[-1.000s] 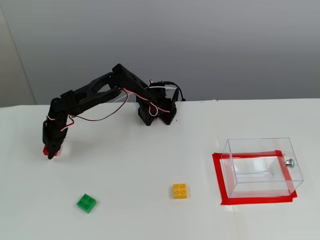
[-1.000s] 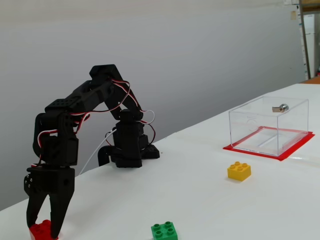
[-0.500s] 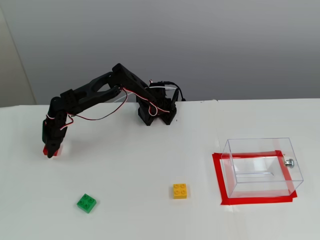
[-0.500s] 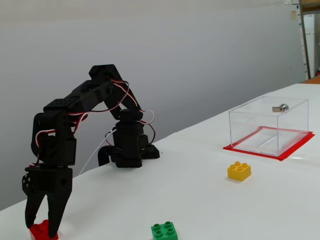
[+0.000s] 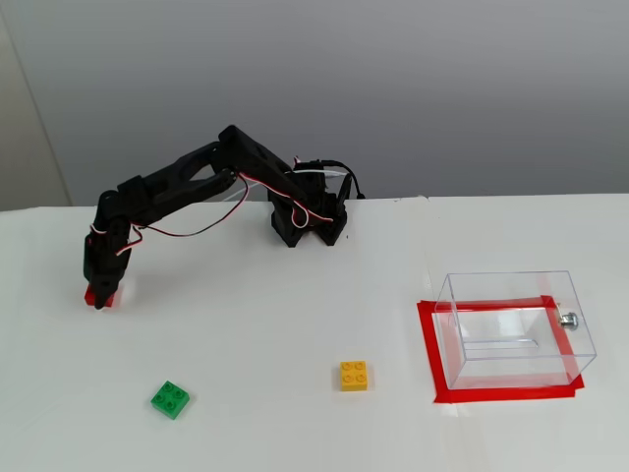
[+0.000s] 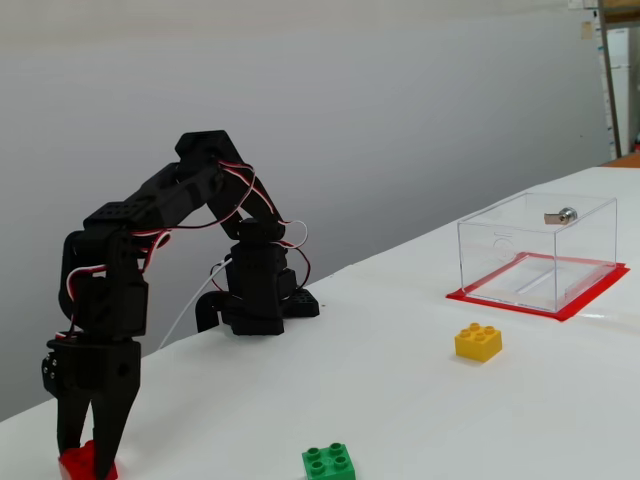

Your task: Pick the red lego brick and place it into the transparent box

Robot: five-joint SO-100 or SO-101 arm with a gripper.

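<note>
The box (image 5: 515, 329) sits near the table's (image 5: 295, 324) right edge in one fixed view. Our arm (image 6: 170, 200) arches from the far edge, forearm pointing straight down near the left edge, gripper (image 6: 85, 452) pinching the brick (image 6: 85, 464), which rests on the table.

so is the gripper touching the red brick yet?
Touching. In a fixed view the gripper straddles the red lego brick, fingertips against its sides with no visible gap.
</note>
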